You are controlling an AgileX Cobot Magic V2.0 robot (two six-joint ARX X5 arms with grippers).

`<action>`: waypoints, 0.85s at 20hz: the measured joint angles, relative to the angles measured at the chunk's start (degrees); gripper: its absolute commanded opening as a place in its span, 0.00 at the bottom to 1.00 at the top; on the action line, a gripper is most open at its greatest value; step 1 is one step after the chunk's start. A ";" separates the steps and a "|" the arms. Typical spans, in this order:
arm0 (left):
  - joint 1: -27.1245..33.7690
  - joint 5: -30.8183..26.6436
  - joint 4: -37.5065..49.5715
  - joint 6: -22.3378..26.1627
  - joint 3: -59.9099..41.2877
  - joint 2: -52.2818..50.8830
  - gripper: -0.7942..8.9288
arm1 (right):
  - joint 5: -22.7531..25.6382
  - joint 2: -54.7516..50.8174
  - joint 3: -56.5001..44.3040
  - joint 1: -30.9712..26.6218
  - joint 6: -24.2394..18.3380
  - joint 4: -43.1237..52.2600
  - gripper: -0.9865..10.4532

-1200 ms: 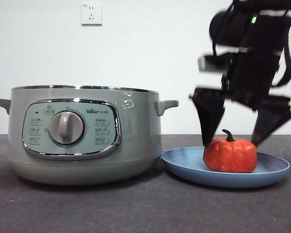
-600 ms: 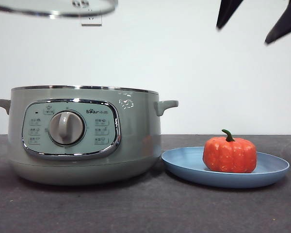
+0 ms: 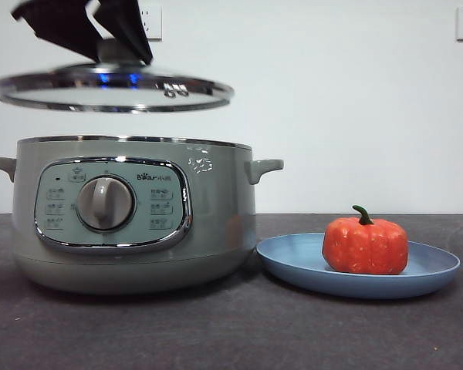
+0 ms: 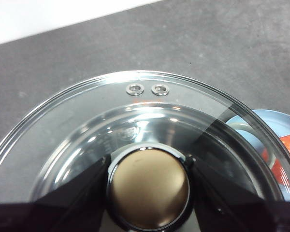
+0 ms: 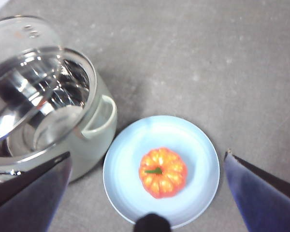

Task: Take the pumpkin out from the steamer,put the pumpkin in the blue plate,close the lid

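Pumpkin [image 3: 365,245] sitting upright on the blue plate [image 3: 293,260], orange-red, ribbed, curved green stem on top. Seen from the right wrist view, pumpkin [image 5: 163,172] lying a little off the plate's middle, plate [image 5: 130,150] pale blue all round it. Plate resting on the dark grey tabletop [image 3: 231,331], just beside the steamer [image 3: 216,208], near rim close to the pot's base; touching or not, cannot tell.

Steamer standing open, chrome rim bare on top, control panel with grey dial [image 3: 106,203] facing the front camera, side handle [image 3: 264,167] jutting toward the plate. Shiny inner wall of the steamer [image 5: 94,125] visible from above in the right wrist view.

Lid [image 3: 112,89] hanging in the air above the steamer, clear of the rim, roughly level, slightly tilted. Left gripper [image 3: 119,48] up at the top left of the front view, jaws pinching the lid's knob from both sides. In the left wrist view, knob [image 4: 149,188] wedged between the two black jaws of the left gripper [image 4: 149,193], glass dome of the lid [image 4: 87,121] spreading out around it, two small vent holes [image 4: 147,89] near the steel rim.

Right gripper [image 5: 147,193] high above the plate, jaws spread wide, holding nothing, pumpkin well below between them.
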 measured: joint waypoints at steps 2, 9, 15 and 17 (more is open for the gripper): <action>-0.04 0.07 0.90 0.00 0.00 1.77 0.07 | 0.00 0.00 0.00 0.00 0.00 -0.81 0.55; -0.76 1.05 1.40 -0.37 0.00 6.45 0.07 | 0.15 0.00 0.00 0.00 0.00 -0.90 0.55; -1.14 1.31 1.33 -0.42 0.02 8.11 0.07 | 0.17 0.00 0.00 0.00 0.00 -0.90 0.55; -1.14 1.31 0.74 -0.39 0.22 8.11 0.08 | 0.17 0.00 0.00 0.00 0.00 -0.90 0.55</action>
